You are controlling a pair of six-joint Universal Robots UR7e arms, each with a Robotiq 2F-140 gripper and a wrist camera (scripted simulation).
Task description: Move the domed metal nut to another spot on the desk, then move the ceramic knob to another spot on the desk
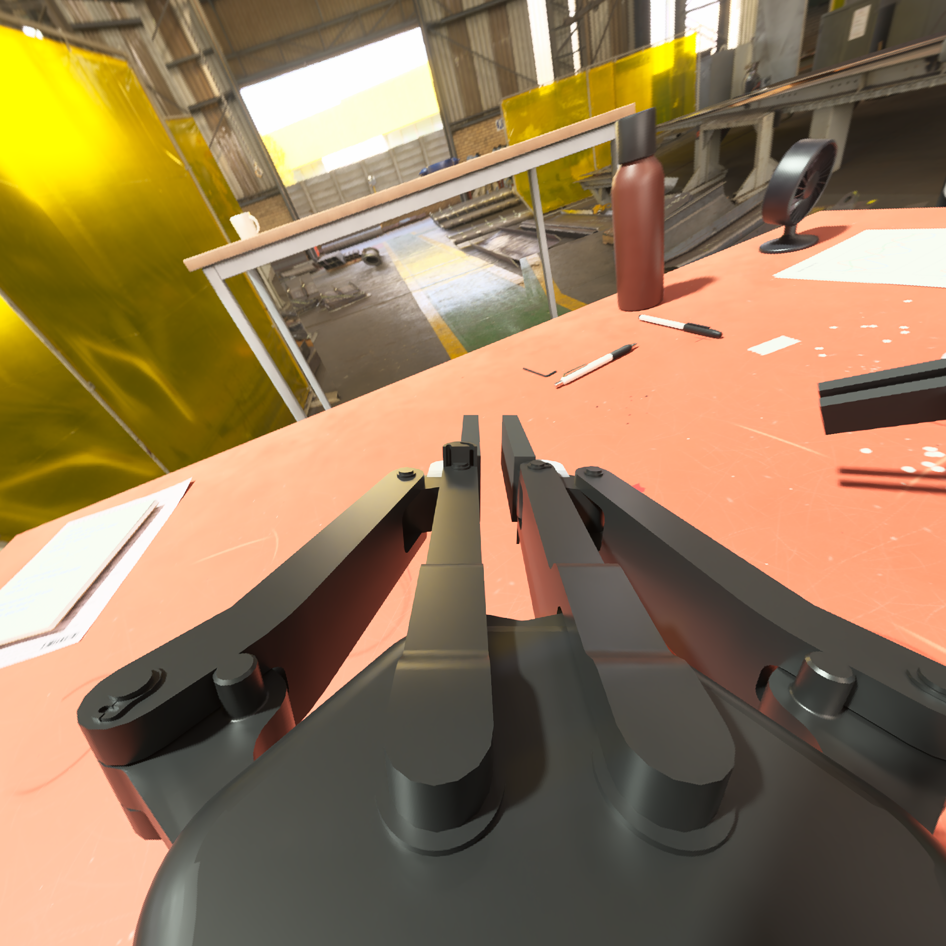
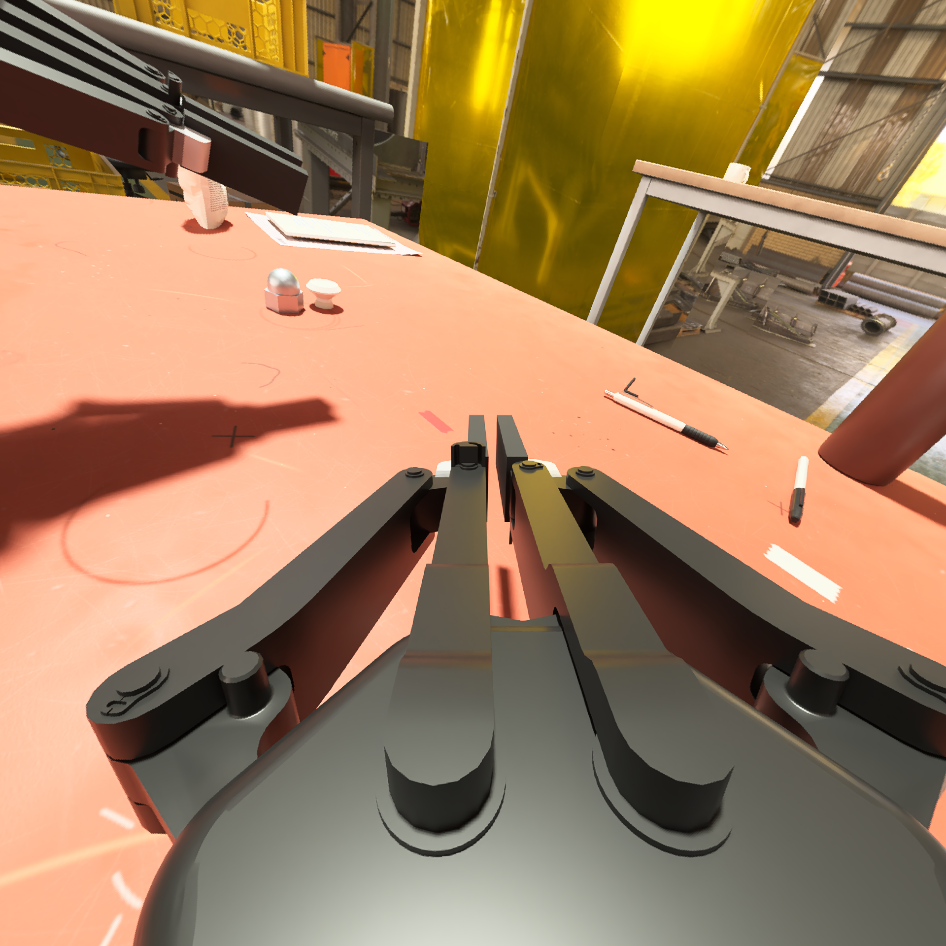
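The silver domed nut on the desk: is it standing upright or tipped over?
Upright. In the right wrist view the domed metal nut sits flat on its hexagonal base with its dome pointing up, beside the ceramic knob.

1. The desk (image 2: 460, 332) had a matt, salmon-red top, finely scratched and scuffed.
2. The domed metal nut (image 2: 283, 292) was bright polished steel, its cap mirror-glossy.
3. The ceramic knob (image 2: 323, 293) beside it looked smooth, creamy white, with a soft sheen.
4. The right gripper (image 2: 490, 427) was dark metal with a satin finish; the left gripper (image 1: 490, 427) looked the same.
5. The bottle (image 1: 638, 235) had a smooth, matt brown-red body and a dark grey cap.
6. The fan (image 1: 798, 192) seemed dull black plastic.
7. The paper sheets (image 2: 332, 233) lay flat, white and matt.
8. The curtains (image 1: 77, 256) behind were glossy, translucent yellow plastic.
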